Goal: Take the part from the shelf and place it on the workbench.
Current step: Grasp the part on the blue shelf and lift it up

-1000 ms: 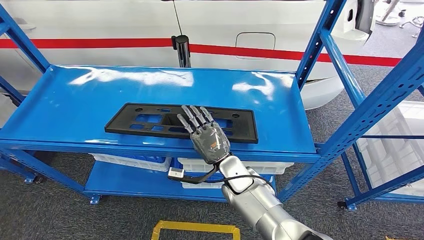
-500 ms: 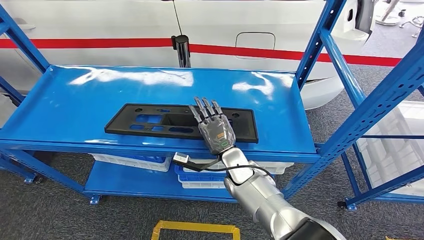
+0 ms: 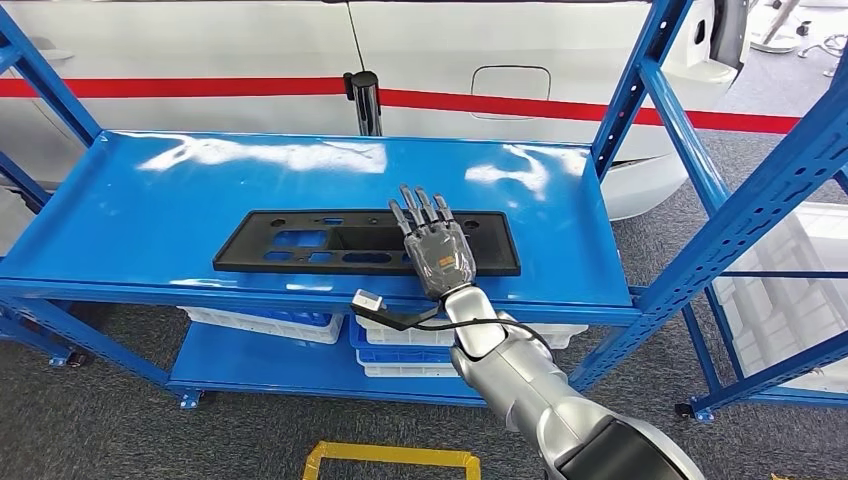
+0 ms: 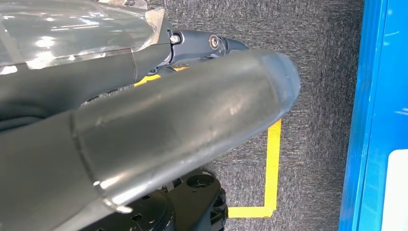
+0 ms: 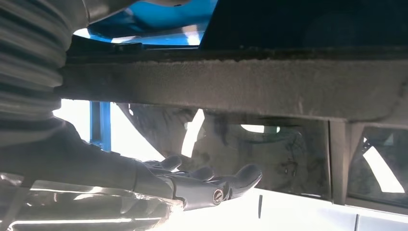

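A long, flat black plastic part (image 3: 300, 240) with several cut-outs lies on the top board of the blue shelf (image 3: 150, 200), near its front edge. My right hand (image 3: 438, 250) rests on the right half of the part, fingers stretched forward and slightly apart, gripping nothing. In the right wrist view the part's edge (image 5: 240, 86) runs across as a dark grey band, and the right hand (image 5: 202, 185) has its fingers stretched out alongside it. My left hand (image 4: 192, 115) hangs over the grey carpet, its thumb straight, holding nothing.
A white car body (image 3: 200, 50) with a red barrier belt in front of it stands right behind the shelf, and a black post (image 3: 362, 100) rises at the shelf's back edge. White bins (image 3: 260, 322) sit on the lower board. Blue uprights (image 3: 640, 90) stand at the right. Yellow floor tape (image 3: 390, 455) marks the carpet.
My right hand has slid forward and to the right across the part. The part has shifted slightly to the right under it, its right end moving back.
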Robot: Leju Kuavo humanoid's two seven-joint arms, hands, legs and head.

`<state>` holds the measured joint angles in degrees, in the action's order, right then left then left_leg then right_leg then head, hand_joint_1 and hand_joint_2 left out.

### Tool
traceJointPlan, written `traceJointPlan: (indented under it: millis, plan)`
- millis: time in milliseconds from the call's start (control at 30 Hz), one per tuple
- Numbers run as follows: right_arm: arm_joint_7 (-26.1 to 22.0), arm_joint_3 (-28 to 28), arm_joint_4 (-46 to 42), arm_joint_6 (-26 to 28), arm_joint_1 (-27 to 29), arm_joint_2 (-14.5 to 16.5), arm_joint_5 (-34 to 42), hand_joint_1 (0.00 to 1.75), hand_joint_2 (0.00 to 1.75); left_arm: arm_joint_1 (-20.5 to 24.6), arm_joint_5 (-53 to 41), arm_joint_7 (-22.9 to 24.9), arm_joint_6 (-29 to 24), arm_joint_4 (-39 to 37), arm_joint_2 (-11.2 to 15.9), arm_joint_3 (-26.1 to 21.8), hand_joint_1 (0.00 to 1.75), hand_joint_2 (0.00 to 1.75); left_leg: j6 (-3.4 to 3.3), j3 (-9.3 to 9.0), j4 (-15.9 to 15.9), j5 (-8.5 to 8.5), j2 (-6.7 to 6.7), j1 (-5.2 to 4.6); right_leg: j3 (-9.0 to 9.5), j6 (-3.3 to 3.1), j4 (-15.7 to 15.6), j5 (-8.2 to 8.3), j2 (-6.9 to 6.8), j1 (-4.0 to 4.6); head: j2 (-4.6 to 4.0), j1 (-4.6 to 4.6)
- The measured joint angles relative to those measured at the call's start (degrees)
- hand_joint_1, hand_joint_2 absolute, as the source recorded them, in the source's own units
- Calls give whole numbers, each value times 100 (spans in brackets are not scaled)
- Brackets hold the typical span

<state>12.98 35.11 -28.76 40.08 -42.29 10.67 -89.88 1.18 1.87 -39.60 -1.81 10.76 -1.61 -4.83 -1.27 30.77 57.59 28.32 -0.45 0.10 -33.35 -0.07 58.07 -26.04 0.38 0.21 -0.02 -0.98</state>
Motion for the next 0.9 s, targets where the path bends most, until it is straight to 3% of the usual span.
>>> traceJointPlan:
  millis: [33, 100, 900]
  plan:
    - [47, 11, 56, -4, -18, -1, 1, 154, 175, 0, 1, -5, -1, -1, -1, -1, 0, 0, 0, -1, 0, 0, 0, 0, 1, 0, 0, 0, 0, 0, 0, 0]
    - [140, 27, 194, -10, -57, -4, 5, 165, 175, 1, 7, -18, -1, 0, -1, -4, 0, 0, 0, -1, 0, 0, 0, -1, 1, 0, 0, 0, 0, -1, 0, -1]
    - [4, -123, 564, 3, -219, 31, 40, 172, 175, 85, 103, 86, -116, 1, -8, -134, 0, 0, 0, -1, 0, 0, 0, -2, 1, 0, 0, 0, 2, -2, 0, -1]
